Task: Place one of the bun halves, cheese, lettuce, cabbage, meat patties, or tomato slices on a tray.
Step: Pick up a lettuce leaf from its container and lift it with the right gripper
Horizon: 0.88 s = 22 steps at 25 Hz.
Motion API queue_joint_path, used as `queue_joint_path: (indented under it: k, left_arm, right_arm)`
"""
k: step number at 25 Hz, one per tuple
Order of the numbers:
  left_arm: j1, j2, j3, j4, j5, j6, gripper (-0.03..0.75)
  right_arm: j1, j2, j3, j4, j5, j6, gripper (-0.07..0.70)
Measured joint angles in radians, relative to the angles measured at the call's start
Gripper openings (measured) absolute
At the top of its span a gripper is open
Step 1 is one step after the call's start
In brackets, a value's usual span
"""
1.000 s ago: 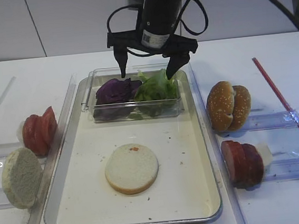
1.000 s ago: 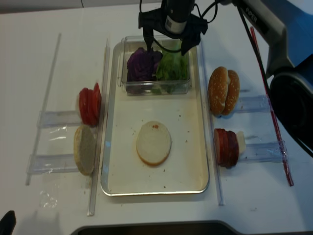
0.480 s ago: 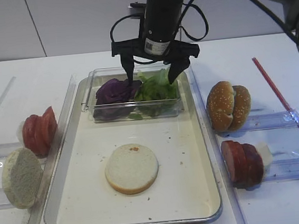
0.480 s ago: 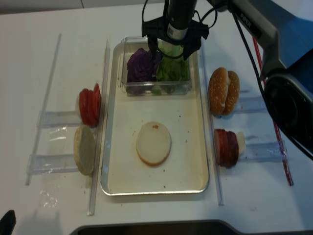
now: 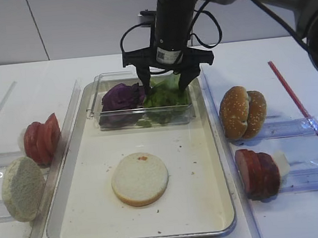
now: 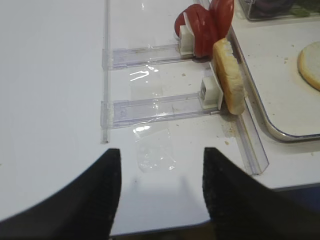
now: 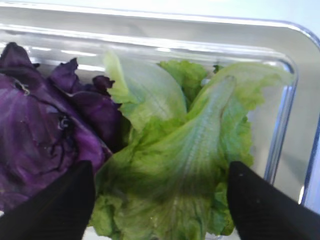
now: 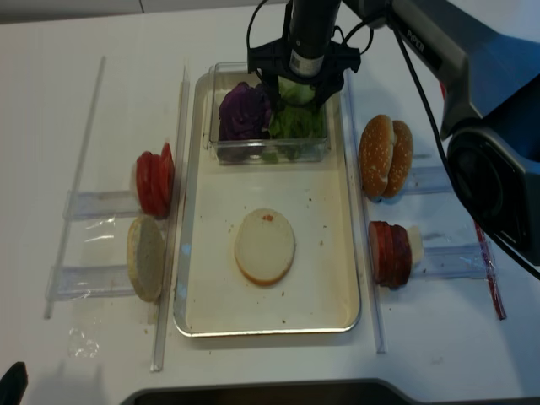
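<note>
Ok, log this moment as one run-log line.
right tool: jaws open, straddling lettuce in clear box | tray: one bun half | left tool: idle, open

I work over a white table (image 5: 86, 67) with a smooth, matte top. Behind it stands a pale grey wall (image 5: 71, 23) made of flat panels; one thin dark vertical seam (image 5: 36, 28) runs down it on the left, and the far edge of the table meets the wall in a straight line. The light is soft and even, it comes from above and gives only weak shadows on the tabletop. At the near edge of the table, in the realsense high view, I see a dark strip (image 8: 253, 396) below the tabletop; I cannot tell what it is. No floor and no window show in any view.
</note>
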Motion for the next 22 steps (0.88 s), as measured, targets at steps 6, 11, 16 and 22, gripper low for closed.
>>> queue_joint_path:
  k: [6,11,16,22]
  left_arm:
    - [0.0,0.0,0.0,0.0,0.0,0.0,0.355]
    - [0.0,0.0,0.0,0.0,0.0,0.0,0.355]
    - [0.0,0.0,0.0,0.0,0.0,0.0,0.355]
    - [0.0,0.0,0.0,0.0,0.0,0.0,0.355]
  right_arm:
    - [0.0,0.019,0.0,0.005,0.0,0.0,0.39]
    - [0.0,0.02,0.0,0.009,0.0,0.003,0.266]
    - [0.0,0.02,0.0,0.019,0.0,0.003,0.105]
    - [0.0,0.018,0.0,0.037,0.0,0.003,0.049]
